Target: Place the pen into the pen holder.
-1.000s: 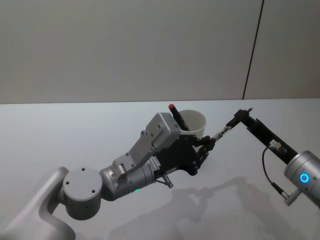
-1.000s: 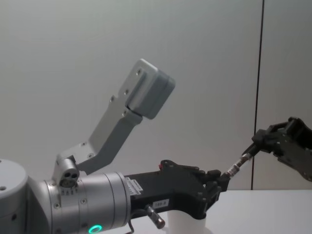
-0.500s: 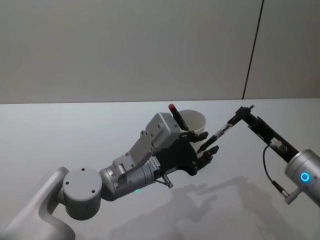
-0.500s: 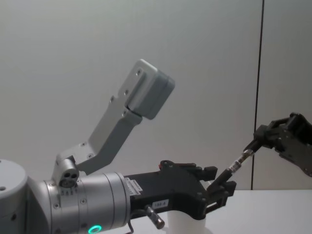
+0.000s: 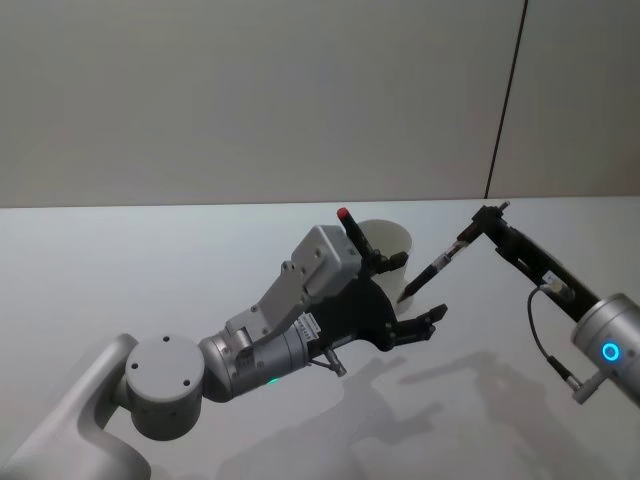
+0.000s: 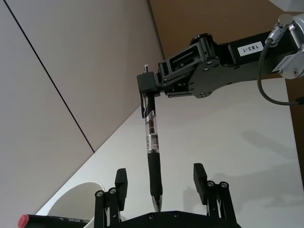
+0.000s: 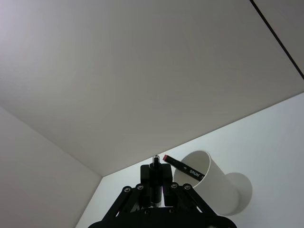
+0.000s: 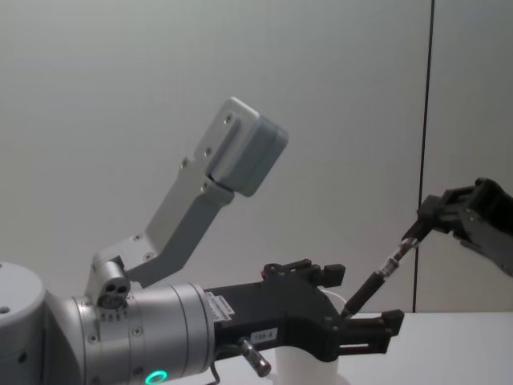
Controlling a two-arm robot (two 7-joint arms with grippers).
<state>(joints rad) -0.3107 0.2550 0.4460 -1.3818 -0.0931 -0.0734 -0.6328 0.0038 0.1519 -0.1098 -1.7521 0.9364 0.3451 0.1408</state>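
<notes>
A black pen with a clear barrel [image 5: 432,268] hangs slanted, tip down, with my right gripper [image 5: 478,226] shut on its top end. Its tip sits between the spread fingers of my left gripper [image 5: 418,288], which is open and touches nothing. In the left wrist view the pen [image 6: 152,156] stands between the two fingers [image 6: 121,183]. The pen holder, a white paper cup [image 5: 392,238], stands on the table just left of the pen and behind the left gripper. A red-capped black marker [image 5: 352,228] leans inside it. The right wrist view shows the cup [image 7: 211,183] ahead of the right gripper [image 7: 156,179].
The white table [image 5: 150,260] runs back to a plain wall with a dark vertical seam [image 5: 505,100]. My left arm's big grey wrist housing [image 8: 232,152] rises in front of the chest view. The cup's base [image 8: 309,365] shows below the left gripper.
My left gripper has opened and let go of the pen's lower end. The right gripper keeps hold of the pen and has drawn it slightly up.
</notes>
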